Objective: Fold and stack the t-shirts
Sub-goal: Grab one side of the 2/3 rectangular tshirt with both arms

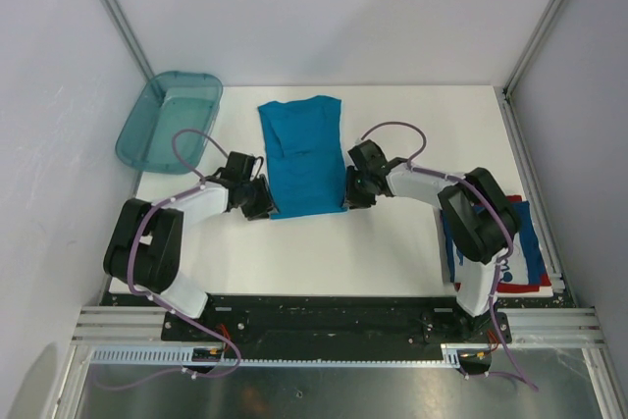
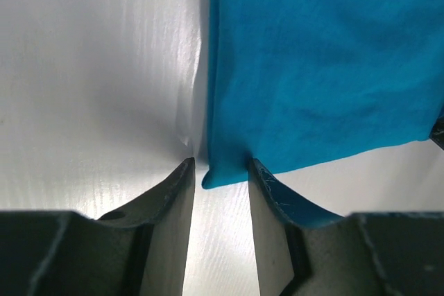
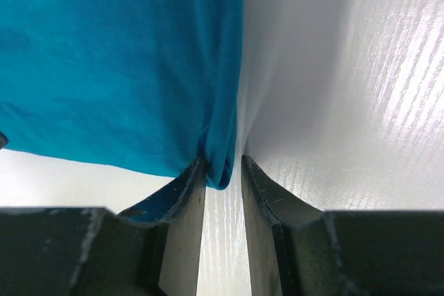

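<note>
The teal-blue t-shirt [image 1: 302, 159] lies folded into a long strip on the white table [image 1: 324, 252], collar end far from the arms. My left gripper [image 1: 263, 205] is at its near left corner. In the left wrist view the jaws [image 2: 220, 164] stand apart, with the shirt's corner [image 2: 319, 67] poking loosely between the tips. My right gripper [image 1: 349, 198] is at the near right corner. Its jaws [image 3: 222, 161] are open too; the folded edge of the teal shirt [image 3: 118, 60] rests against the left finger, clear of the right. A folded dark blue t-shirt [image 1: 525, 242] lies at the right edge, partly hidden by the right arm.
A translucent teal bin [image 1: 167, 123] stands at the far left corner of the table. White walls and metal frame posts close in the left, right and back sides. The arm bases sit on the black rail at the near edge.
</note>
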Controlling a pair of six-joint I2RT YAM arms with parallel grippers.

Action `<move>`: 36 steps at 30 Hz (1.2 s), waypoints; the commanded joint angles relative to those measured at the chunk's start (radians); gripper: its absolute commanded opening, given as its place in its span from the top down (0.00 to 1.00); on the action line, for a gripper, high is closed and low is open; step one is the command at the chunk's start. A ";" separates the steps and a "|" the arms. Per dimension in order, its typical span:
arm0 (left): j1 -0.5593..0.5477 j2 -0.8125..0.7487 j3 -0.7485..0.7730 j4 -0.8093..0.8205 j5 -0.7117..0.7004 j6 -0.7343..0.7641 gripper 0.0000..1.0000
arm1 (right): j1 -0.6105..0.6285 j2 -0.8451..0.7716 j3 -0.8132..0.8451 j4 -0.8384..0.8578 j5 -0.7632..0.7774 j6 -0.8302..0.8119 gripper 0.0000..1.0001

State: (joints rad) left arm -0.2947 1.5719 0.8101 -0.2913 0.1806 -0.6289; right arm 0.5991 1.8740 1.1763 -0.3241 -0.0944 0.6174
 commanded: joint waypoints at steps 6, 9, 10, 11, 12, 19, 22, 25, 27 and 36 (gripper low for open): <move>-0.018 -0.038 -0.024 0.028 -0.051 -0.002 0.59 | 0.028 0.031 -0.006 0.010 0.016 0.014 0.68; -0.023 -0.024 -0.023 0.029 -0.049 -0.006 0.60 | 0.029 0.038 -0.006 0.011 0.015 0.018 0.69; -0.025 -0.024 -0.024 0.030 -0.050 -0.008 0.61 | 0.029 0.040 -0.005 0.012 0.014 0.019 0.69; -0.028 -0.026 -0.026 0.030 -0.051 -0.012 0.61 | 0.029 0.042 -0.005 0.012 0.013 0.020 0.70; -0.029 -0.026 -0.028 0.030 -0.053 -0.016 0.62 | 0.030 0.043 -0.006 0.012 0.013 0.021 0.71; -0.046 -0.044 -0.044 0.029 -0.078 -0.040 0.66 | 0.032 0.049 -0.005 0.017 0.006 0.031 0.85; -0.052 -0.047 -0.045 0.030 -0.082 -0.044 0.70 | 0.033 0.047 -0.006 0.020 0.001 0.036 0.92; -0.055 -0.057 -0.047 0.028 -0.083 -0.047 0.80 | 0.032 0.038 -0.006 0.018 0.000 0.039 0.98; -0.056 -0.068 -0.050 0.028 -0.079 -0.049 0.88 | 0.033 0.026 -0.006 0.012 0.005 0.039 1.00; -0.066 -0.225 -0.184 0.023 -0.043 -0.094 1.00 | 0.069 -0.101 -0.103 0.003 0.003 0.086 1.00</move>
State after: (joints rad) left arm -0.3458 1.4494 0.6956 -0.2581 0.1177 -0.6888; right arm 0.6373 1.8690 1.1469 -0.2955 -0.0948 0.6632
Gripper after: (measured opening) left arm 0.020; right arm 0.019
